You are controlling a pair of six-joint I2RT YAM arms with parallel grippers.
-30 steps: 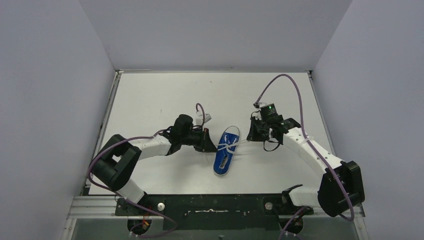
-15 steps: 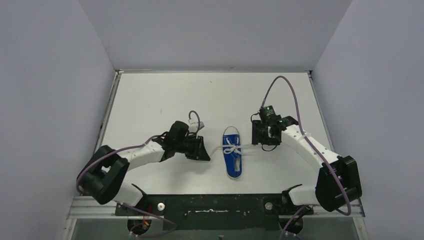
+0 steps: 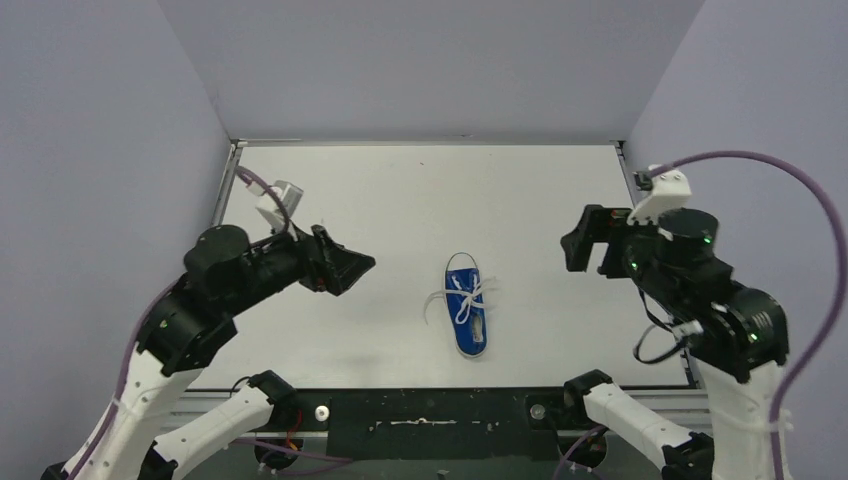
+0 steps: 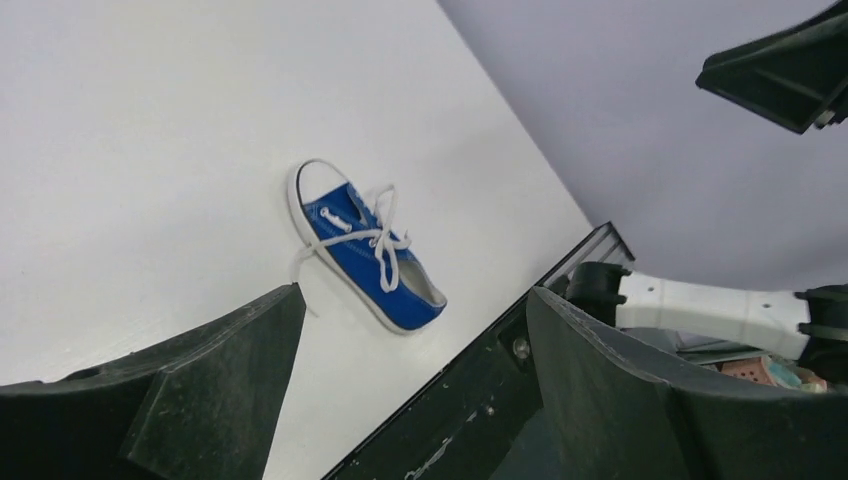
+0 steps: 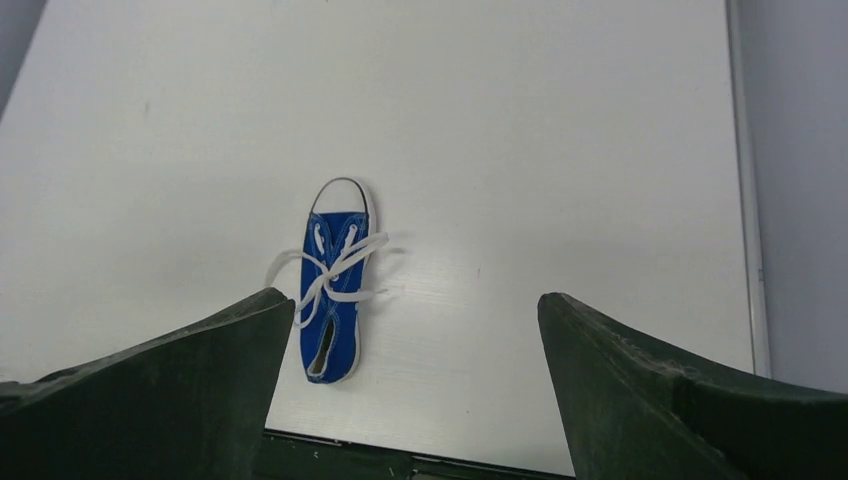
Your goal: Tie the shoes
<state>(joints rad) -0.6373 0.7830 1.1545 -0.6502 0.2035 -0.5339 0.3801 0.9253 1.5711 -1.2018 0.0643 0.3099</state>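
Smooth white desk [image 3: 400, 190]. Left end effector [image 3: 352, 266] and right end effector [image 3: 594, 244] are both released, fingers wide, holding nothing, well apart on either side of the shoe [image 3: 468, 318], which lies mid-desk near the front edge, toe away. Wrist views alone show blue canvas, white rubber rim and flat white laces [image 5: 330, 268], ends splayed.

Ahead of the left gripper [image 4: 412, 385], whose fingers [image 4: 190, 400] look like matt, grainy black plastic, the sneaker [image 4: 362, 256] is matt blue woven cloth with white cloth laces [image 4: 384, 238]. The table [image 4: 150, 110] under it is smooth, matt white.
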